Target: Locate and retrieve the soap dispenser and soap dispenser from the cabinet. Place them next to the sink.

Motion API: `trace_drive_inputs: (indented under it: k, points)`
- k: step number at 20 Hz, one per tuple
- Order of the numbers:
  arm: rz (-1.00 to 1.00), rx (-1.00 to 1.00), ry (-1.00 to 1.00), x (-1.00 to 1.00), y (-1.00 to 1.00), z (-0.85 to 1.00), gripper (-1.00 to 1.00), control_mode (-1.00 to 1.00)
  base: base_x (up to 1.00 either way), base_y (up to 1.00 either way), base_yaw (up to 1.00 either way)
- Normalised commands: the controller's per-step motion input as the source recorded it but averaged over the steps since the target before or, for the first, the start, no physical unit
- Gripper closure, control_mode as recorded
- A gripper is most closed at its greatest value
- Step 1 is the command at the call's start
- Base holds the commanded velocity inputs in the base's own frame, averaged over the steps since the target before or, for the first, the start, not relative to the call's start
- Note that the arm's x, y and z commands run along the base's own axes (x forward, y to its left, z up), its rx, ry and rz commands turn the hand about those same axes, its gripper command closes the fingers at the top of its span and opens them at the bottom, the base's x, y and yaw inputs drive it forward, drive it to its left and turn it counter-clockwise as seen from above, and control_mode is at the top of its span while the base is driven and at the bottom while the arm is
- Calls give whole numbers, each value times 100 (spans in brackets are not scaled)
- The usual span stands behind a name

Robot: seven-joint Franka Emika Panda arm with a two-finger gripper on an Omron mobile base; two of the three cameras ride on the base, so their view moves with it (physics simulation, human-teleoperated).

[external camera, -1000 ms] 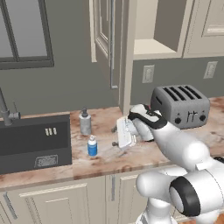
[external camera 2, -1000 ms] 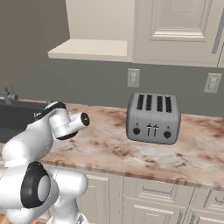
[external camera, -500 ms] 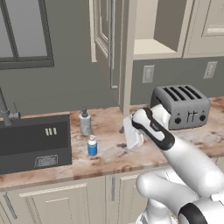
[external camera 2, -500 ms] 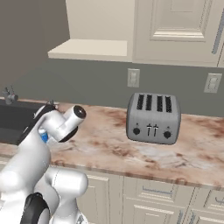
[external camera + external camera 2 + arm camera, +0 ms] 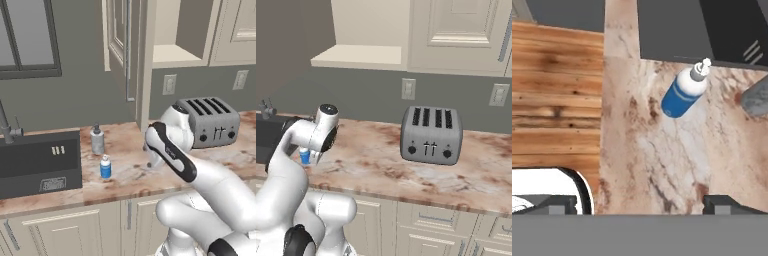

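Currently: blue soap dispenser (image 5: pixel 105 167) upright on counter (image 5: pixel 125 175) beside sink (image 5: pixel 40 162); grey soap dispenser (image 5: pixel 97 140) just behind it. Gripper (image 5: pixel 639 204) wide open, empty, well apart to their right.

This is a kitchen in a home. A dark sink (image 5: pixel 40 167) with a thin metal faucet (image 5: pixel 7 127) is set into a brown stone counter (image 5: pixel 381 162), and a silver toaster (image 5: pixel 431 134) stands on that counter, well to the right of the sink. Cream cabinet doors (image 5: pixel 65 232) sit under the counter, a tall beige cabinet (image 5: pixel 145 55) hangs above it, and a window (image 5: pixel 27 40) is above the sink.
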Motion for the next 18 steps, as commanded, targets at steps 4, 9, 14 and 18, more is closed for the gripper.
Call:
trace_drive_inputs:
  k: [4,9,14,18]
  points:
    - [-8,-22,16,-17,-23,6,-100,-100,0,0,0]
    - [-8,-10,-16,-69,-24,-1,-100,-100,0,0,0]
    - [-7,-8,-26,-81,-19,0,-100,-100,0,0,0]
    - [-5,-4,-27,-84,-18,0,-100,-100,0,0,0]
